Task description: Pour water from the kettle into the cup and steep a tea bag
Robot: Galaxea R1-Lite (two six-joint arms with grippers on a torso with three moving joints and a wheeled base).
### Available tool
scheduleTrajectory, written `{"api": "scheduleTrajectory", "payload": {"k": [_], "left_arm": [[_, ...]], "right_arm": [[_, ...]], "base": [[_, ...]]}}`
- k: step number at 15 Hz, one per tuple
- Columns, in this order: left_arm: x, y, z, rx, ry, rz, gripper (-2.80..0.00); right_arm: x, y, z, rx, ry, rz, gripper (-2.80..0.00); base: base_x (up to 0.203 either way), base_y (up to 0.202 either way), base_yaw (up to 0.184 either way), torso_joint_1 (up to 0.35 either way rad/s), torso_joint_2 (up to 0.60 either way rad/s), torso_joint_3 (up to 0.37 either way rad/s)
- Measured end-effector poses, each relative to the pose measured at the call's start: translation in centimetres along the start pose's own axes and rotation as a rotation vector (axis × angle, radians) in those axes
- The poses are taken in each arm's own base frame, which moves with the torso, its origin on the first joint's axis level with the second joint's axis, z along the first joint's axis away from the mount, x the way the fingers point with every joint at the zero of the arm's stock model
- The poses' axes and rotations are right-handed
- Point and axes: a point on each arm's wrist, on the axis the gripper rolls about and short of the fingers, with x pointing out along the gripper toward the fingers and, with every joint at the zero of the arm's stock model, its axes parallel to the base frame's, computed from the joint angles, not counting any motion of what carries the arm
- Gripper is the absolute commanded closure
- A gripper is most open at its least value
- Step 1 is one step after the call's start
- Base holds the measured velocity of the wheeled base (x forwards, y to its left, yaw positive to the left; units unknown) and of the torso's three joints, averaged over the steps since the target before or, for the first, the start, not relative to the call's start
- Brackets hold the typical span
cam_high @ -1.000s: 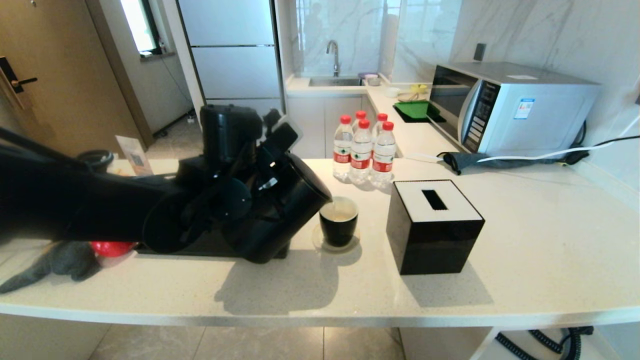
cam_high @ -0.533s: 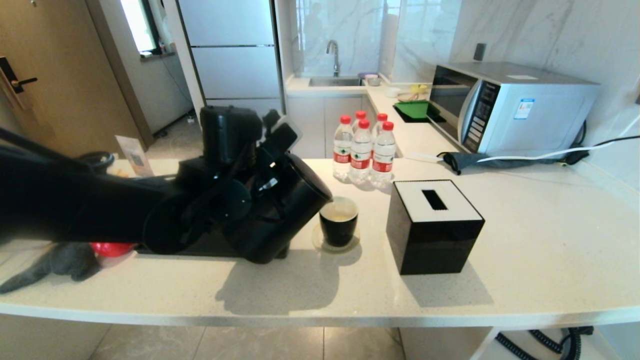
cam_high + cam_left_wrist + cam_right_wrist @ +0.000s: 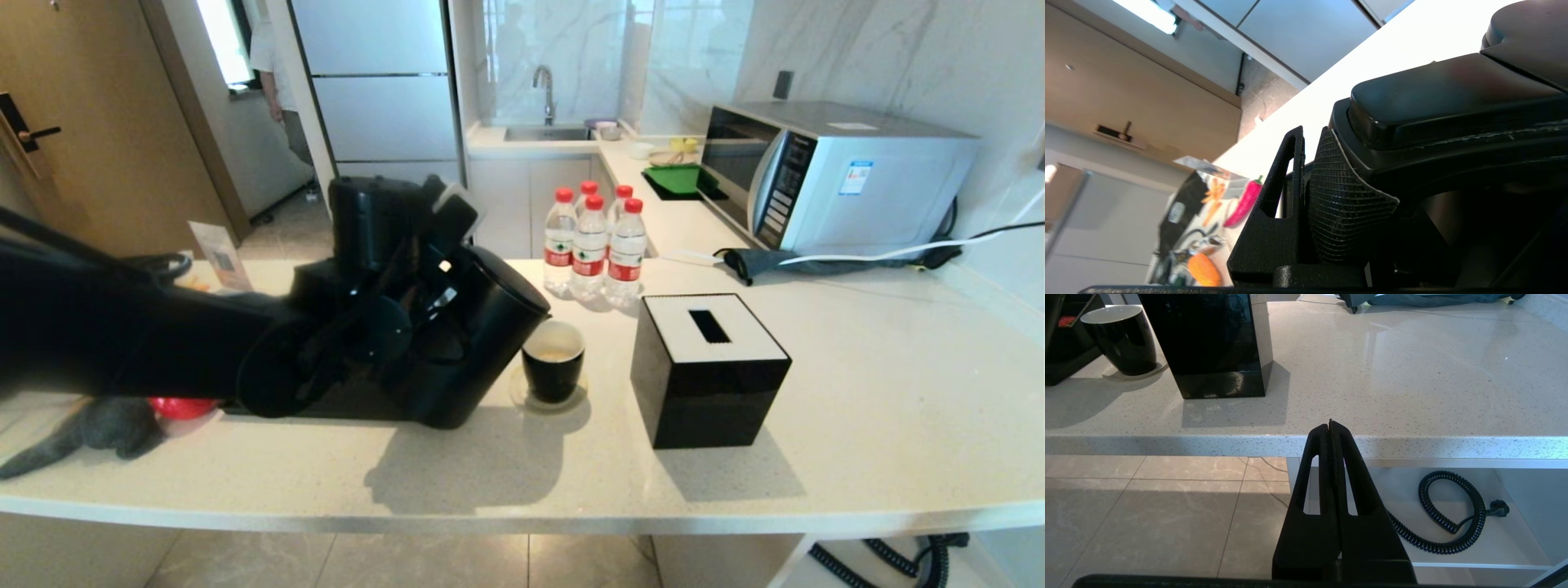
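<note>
Kettle: we hold the kettle (image 3: 457,343) by its handle in our left gripper (image 3: 445,282); a second ago it leaned further over the cup, and now it has tipped back a little, so its spout sits just above and beside the rim.
Water: the thin stream has stopped; a pale pool of water (image 3: 555,354) lies in the cup.
Cup: the cup (image 3: 553,360) stands on the worktop (image 3: 857,392), between the kettle and the black tissue box (image 3: 709,369).
Right jaws: the right gripper (image 3: 1331,428) is parked above worktop height, just out past the edge, pressed shut on nothing.
Tea bag: we cannot see it.
Next: we think pouring is done; the kettle should go down.
</note>
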Motion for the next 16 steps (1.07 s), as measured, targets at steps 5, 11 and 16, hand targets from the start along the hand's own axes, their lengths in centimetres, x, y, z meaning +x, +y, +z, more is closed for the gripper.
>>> {"api": "scheduleTrajectory", "payload": {"k": [5, 11, 16], "left_arm": [[-0.1, 0.3, 0.4, -0.091, -0.031, 0.023, 0.00], [-0.9, 1.9, 0.7, -0.230, -0.141, 0.111, 0.00], [-2.0, 5.1, 0.1, -0.375, -0.218, 0.214, 0.00]], "right_arm": [[0.0, 0.0, 0.0, 0.000, 0.000, 0.000, 0.00], [0.0, 0.0, 0.0, 0.000, 0.001, 0.000, 0.00], [0.0, 0.0, 0.0, 0.000, 0.001, 0.000, 0.00]], "base": [[0.000, 0.000, 0.000, 0.000, 0.00, 0.000], [0.000, 0.000, 0.000, 0.000, 0.00, 0.000], [0.000, 0.000, 0.000, 0.000, 0.00, 0.000]]}}
